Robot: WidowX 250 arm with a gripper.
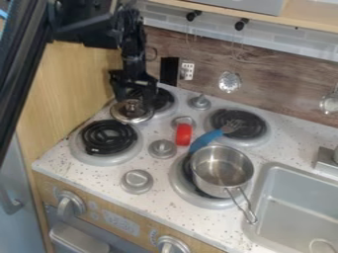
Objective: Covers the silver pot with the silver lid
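Bears markings (123, 224) between the front knobs (70, 205), too small to read. Has the silver lid (131, 114) just below the gripper (134, 99), near the rear-left burner (167, 105); can't tell whether clenched or released. Has the silver pot (221, 173) well apart, on the front-right burner (193, 196).

1. A black robot arm (23, 66) is seen at the upper left, with one long, dark link slanted beyond the left edge of the counter (99, 179).
2. From the upper part of that link, a bulky black section (82, 27) is extended sideways toward the counter's back-left corner.
3. Beneath its end, the slim, jointed wrist (132, 42) is held nearly upright.
4. The black gripper (134, 100) is pointed down, suspended over the counter just beside its back-left corner, inward of the left edge.
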